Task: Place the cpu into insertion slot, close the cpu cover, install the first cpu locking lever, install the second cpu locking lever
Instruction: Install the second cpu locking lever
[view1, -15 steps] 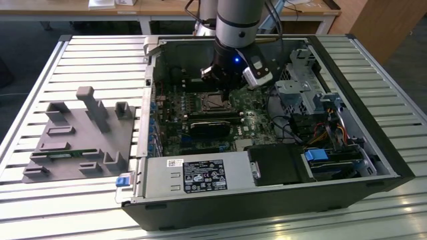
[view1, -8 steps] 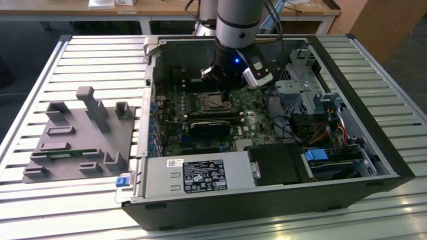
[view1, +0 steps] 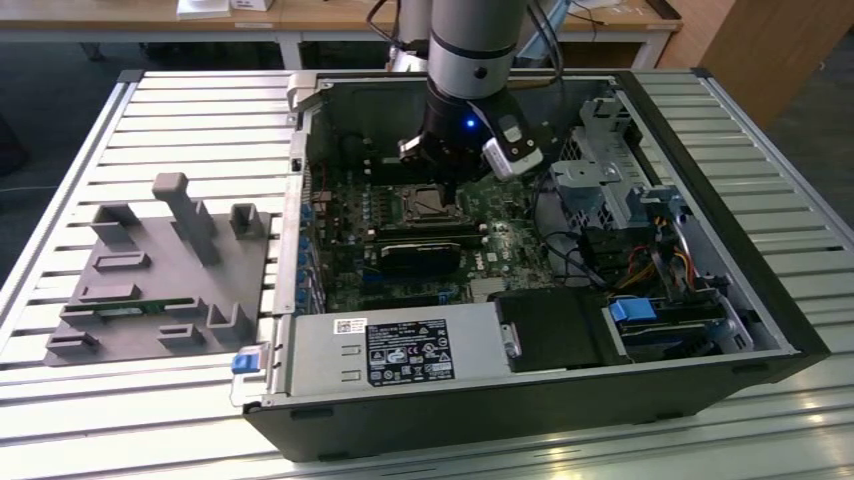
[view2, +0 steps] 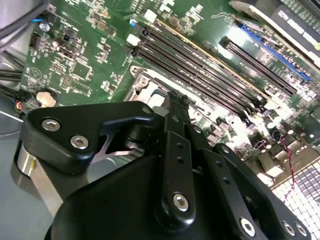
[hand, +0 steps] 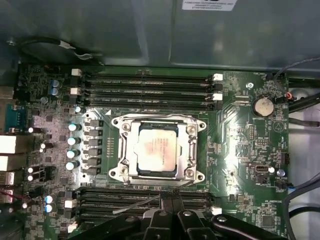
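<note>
Exterior view: open computer case (view1: 534, 400) on slatted desk (view1: 200, 110); gripper (view1: 454, 165) low inside the case, directly above the insertion slot (view1: 430, 205); grey fixture block (view1: 160, 270) well apart from the slot, outside the case on the exterior view's left. First wrist view: looking straight down on the insertion slot (hand: 157, 150); cpu (hand: 157, 152) seated flat in it, silvery top showing through the square cut-out of the cpu cover (hand: 192, 145), which appears to lie down over the chip. Thin silver locking lever (hand: 145, 202) slanting across the memory slots (hand: 145, 200) just beside the insertion slot, apparently not hooked down. Fingers (hand: 162, 212) beside that edge of the slot, tips close over the lever; contact not clear. Second wrist view: gripper (view2: 175, 97) seen from behind its linkage, fingers pressed together with nothing visible between them, tips aimed at the rim of the insertion slot (view2: 150, 82), memory slots (view2: 210, 60) just past it. Judged risks: slipping off so thin a springy rod if pushed off-centre, letting it snap back; scraping the memory slots or board parts next to the insertion slot with closed tips; bending the lever or missing its hook if pressed down without sideways travel; leaving the cover unclamped and the chip loose.
</note>
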